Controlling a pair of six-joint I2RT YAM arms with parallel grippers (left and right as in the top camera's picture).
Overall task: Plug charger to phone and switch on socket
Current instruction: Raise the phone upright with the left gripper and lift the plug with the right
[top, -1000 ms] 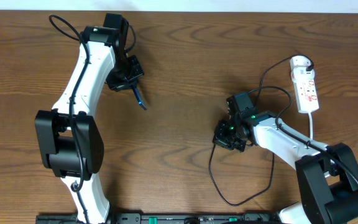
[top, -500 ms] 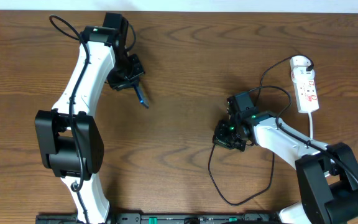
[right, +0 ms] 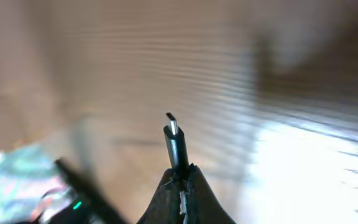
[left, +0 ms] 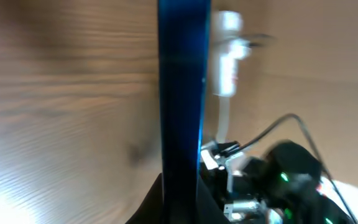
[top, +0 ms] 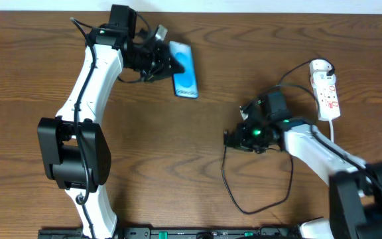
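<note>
Jutting from right jaws is the charger [right: 174, 146], phone [top: 184, 70] from left.

**Phone, charger, socket: positions logged**

Phone [top: 185, 72]: slim, blue screen facing the overhead camera, far centre-left. It is gripped near the middle of its left long edge by the left pincer [top: 166, 61] and reads edge-on in the left wrist view.

Charger [top: 244, 199]: thin black cable looping over the worktop [top: 244, 40] at near right. The plug tip [right: 174, 138] juts from the closed right pincer [right: 180, 179], well apart from the phone.

Socket [top: 327, 98]: white strip with red markings, flat at far right, rounded plug at its far end. Switch state unreadable.
</note>
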